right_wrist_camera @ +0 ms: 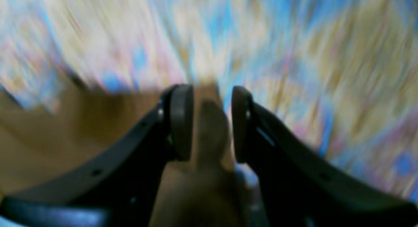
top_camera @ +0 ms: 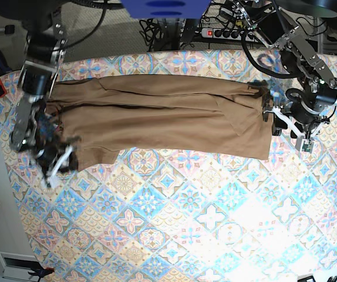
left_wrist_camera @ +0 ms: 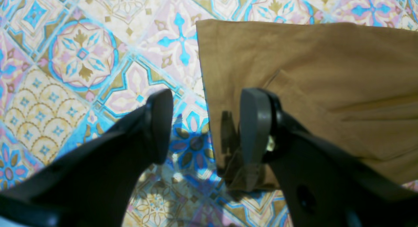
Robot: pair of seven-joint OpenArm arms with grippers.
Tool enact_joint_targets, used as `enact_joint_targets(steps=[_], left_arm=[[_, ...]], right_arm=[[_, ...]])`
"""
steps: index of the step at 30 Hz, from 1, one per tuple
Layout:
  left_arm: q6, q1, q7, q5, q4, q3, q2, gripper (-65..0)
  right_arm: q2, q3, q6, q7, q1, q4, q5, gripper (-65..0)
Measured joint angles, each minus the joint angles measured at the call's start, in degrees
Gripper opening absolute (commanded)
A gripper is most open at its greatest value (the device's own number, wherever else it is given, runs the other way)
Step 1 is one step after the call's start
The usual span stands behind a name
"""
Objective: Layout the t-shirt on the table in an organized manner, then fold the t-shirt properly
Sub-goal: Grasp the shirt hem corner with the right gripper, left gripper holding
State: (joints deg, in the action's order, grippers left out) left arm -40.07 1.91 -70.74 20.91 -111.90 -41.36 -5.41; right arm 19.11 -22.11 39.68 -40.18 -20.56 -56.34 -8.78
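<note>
Both arms are bare metal-and-black linkages with black cables; the black plastic left gripper (left_wrist_camera: 205, 125) carries curved fingers with grey pads (left_wrist_camera: 255, 122).

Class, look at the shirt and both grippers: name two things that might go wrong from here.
1. The right gripper is part open above the t-shirt's edge, and its view is motion-blurred; the cloth may slip out.
2. The left gripper stands open astride the shirt's edge with one finger over the cloth; closing here may bunch the crumpled corner instead of flattening it on the table.
</note>
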Motion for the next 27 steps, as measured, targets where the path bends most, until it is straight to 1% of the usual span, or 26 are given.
enact_joint_targets(steps=[1,4,6,12,15,17,20,21,24,27], left_arm=[[0.0,0.0,0.0,0.0,0.0,0.0,0.0,-33.1],[0.0,-0.1,0.0,0.0,0.0,0.1,0.0,-33.1],[0.0,-0.3,0.0,0.0,0.0,0.1,0.3,-33.1],[0.0,-0.3,0.0,0.0,0.0,0.1,0.3,-33.1],[0.0,-0.3,0.0,0.0,0.0,0.1,0.3,-33.1],[0.0,-0.3,0.0,0.0,0.0,0.1,0.3,-33.1],[0.0,-0.3,0.0,0.0,0.0,0.1,0.3,-33.1],[0.0,-0.3,0.0,0.0,0.0,0.1,0.3,-33.1],[0.0,-0.2,0.0,0.0,0.0,0.0,0.0,-33.1],[0.0,-0.2,0.0,0.0,0.0,0.0,0.0,-33.1]], right_arm=[[0.3,0.0,0.0,1.0,-0.3,0.5,0.0,-45.8],[1.1,0.0,0.0,0.9,0.5,1.8,0.5,-45.8],[1.1,0.0,0.0,0.8,1.3,2.1,1.5,-45.8],[1.0,0.2,0.0,2.2,0.5,2.0,0.4,-45.8],[1.1,0.6,0.0,1.8,0.9,2.1,0.7,-45.8],[1.4,2.7,-0.1,1.4,1.1,2.1,3.0,-45.8],[0.7,4.9,0.0,2.2,0.9,2.1,8.8,-45.8],[0.5,5.0,0.5,2.9,0.8,2.1,11.3,-45.8],[0.0,4.6,0.4,6.8,1.3,2.1,15.3,-45.8],[-1.0,1.4,0.2,10.3,2.7,2.9,16.4,-45.8]])
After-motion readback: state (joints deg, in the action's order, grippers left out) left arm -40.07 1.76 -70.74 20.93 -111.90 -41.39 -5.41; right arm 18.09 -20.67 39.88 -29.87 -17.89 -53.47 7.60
